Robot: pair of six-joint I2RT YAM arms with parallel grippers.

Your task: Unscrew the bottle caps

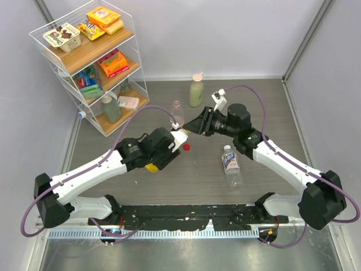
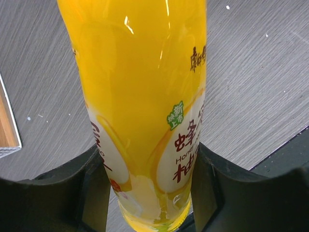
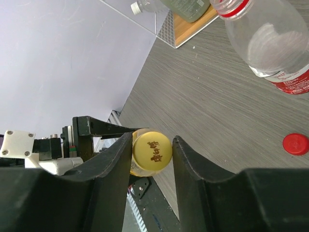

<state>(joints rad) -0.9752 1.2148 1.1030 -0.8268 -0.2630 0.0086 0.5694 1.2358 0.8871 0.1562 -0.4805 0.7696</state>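
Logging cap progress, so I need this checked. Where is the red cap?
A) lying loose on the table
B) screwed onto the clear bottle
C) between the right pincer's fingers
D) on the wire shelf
A: the red cap lies bare on the table; the right pincer grips the yellow cap of the yellow bottle held by the left pincer.

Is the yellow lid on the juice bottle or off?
On. The yellow cap sits atop the bottle's neck, squeezed between the right gripper's fingers.
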